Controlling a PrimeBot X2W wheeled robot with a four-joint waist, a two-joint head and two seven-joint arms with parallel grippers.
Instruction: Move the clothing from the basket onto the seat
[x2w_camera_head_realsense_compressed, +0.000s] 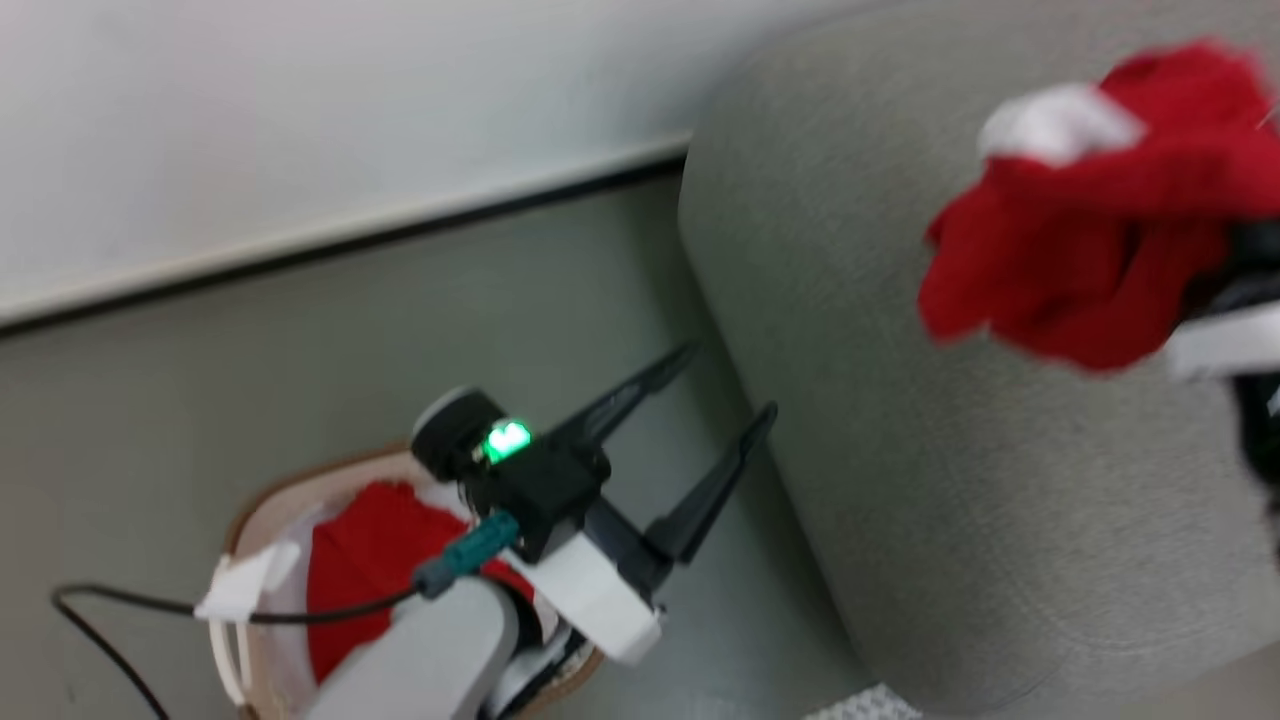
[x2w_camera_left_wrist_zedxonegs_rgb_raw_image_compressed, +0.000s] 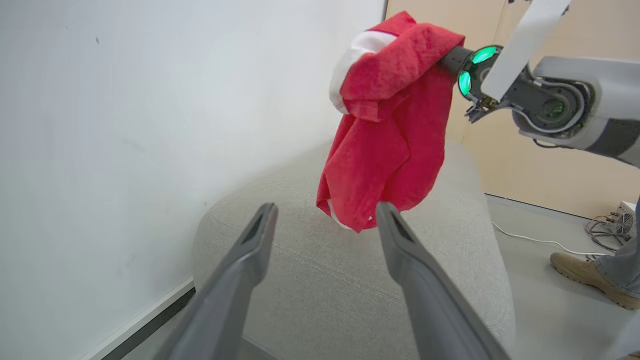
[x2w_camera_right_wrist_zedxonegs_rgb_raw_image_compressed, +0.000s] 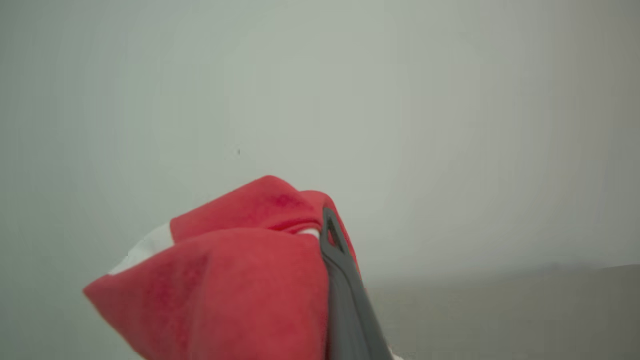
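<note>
A red garment with a white band (x2w_camera_head_realsense_compressed: 1080, 250) hangs above the grey seat (x2w_camera_head_realsense_compressed: 950, 480), and my right gripper (x2w_camera_right_wrist_zedxonegs_rgb_raw_image_compressed: 320, 235) is shut on it. One dark finger (x2w_camera_right_wrist_zedxonegs_rgb_raw_image_compressed: 342, 290) shows against the cloth; the other is hidden under it. In the left wrist view the same garment (x2w_camera_left_wrist_zedxonegs_rgb_raw_image_compressed: 390, 135) dangles from the right arm (x2w_camera_left_wrist_zedxonegs_rgb_raw_image_compressed: 550, 100) over the seat (x2w_camera_left_wrist_zedxonegs_rgb_raw_image_compressed: 350, 290). My left gripper (x2w_camera_head_realsense_compressed: 730, 380) stands open and empty over the floor, between the basket and the seat. The cream basket (x2w_camera_head_realsense_compressed: 290, 490) sits at the lower left with another red garment (x2w_camera_head_realsense_compressed: 365, 560) inside, partly hidden by my left forearm.
A white wall (x2w_camera_head_realsense_compressed: 300, 120) with a dark baseboard runs behind the seat and basket. A black cable (x2w_camera_head_realsense_compressed: 100, 610) lies on the floor by the basket. A person's shoe (x2w_camera_left_wrist_zedxonegs_rgb_raw_image_compressed: 585, 275) and loose cables (x2w_camera_left_wrist_zedxonegs_rgb_raw_image_compressed: 605, 225) are on the floor beyond the seat.
</note>
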